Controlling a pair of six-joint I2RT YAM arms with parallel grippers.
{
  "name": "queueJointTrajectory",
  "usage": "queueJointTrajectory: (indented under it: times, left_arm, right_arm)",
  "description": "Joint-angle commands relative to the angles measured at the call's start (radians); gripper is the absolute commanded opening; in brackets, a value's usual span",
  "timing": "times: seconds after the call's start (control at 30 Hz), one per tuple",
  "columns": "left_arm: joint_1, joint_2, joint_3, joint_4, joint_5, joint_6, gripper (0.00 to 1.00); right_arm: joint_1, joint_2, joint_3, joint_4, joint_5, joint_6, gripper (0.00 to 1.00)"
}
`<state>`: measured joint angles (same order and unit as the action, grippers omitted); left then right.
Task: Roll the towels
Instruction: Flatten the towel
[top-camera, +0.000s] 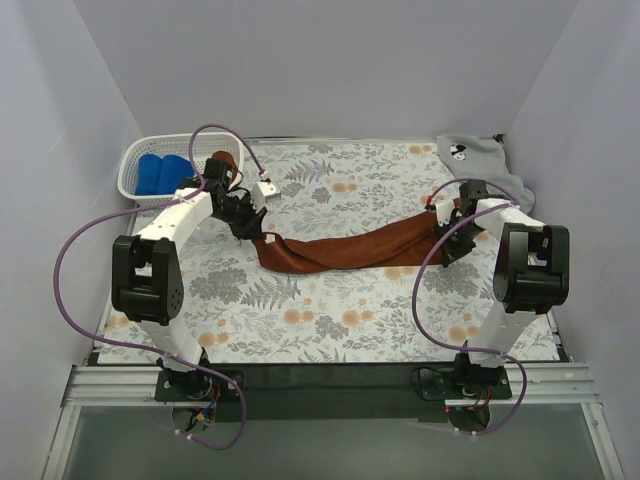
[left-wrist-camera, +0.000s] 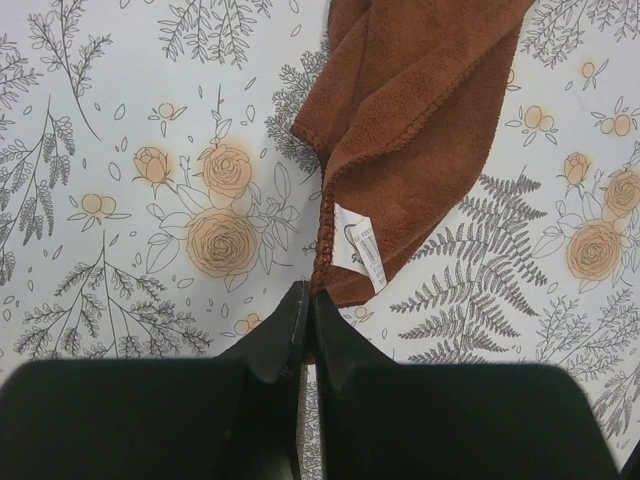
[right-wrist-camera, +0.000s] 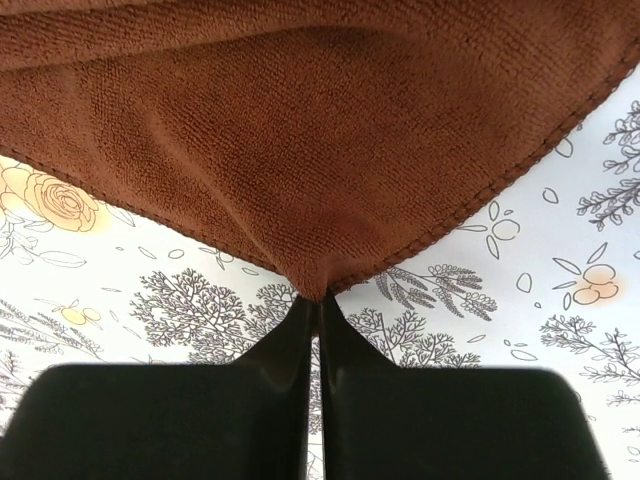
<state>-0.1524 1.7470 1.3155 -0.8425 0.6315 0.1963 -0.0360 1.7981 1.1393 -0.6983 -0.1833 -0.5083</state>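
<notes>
Top external: rust-brown towel (top-camera: 350, 250) strung mid-frame between your two arms, sagging.
Left gripper (left-wrist-camera: 308, 298): pinched shut on its hemmed corner beside the label (left-wrist-camera: 360, 248).
Right gripper (right-wrist-camera: 318, 303): clamped on the opposite corner.
Why: likely you stretch it flat before rolling.
Others: blue towel (top-camera: 160, 172) in basket (top-camera: 128, 178) upper left; grey towel (top-camera: 470, 152) upper right.

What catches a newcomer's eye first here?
The rust-brown towel spans the middle of the flowered table, one end pinched in the left end effector, the other in the right end effector. At the far left, a white basket holds blue towels; a grey towel lies at the far right corner.
</notes>
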Motion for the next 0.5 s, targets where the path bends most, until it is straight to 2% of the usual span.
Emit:
queueJointTrajectory:
  times: [0.0, 0.23, 0.47]
  left_arm:
    - [0.005, -0.033, 0.017, 0.032, -0.019, -0.037, 0.0]
    - [0.01, -0.04, 0.123, 0.046, -0.035, -0.149, 0.0]
    - [0.014, -0.063, 0.209, 0.092, -0.064, -0.225, 0.0]
  right_arm:
    - [0.016, -0.011, -0.05, 0.023, 0.001, 0.014, 0.01]
    - [-0.027, -0.173, 0.141, -0.076, -0.083, 0.02, 0.01]
    - [-0.08, -0.206, 0.384, -0.155, -0.153, 0.034, 0.01]
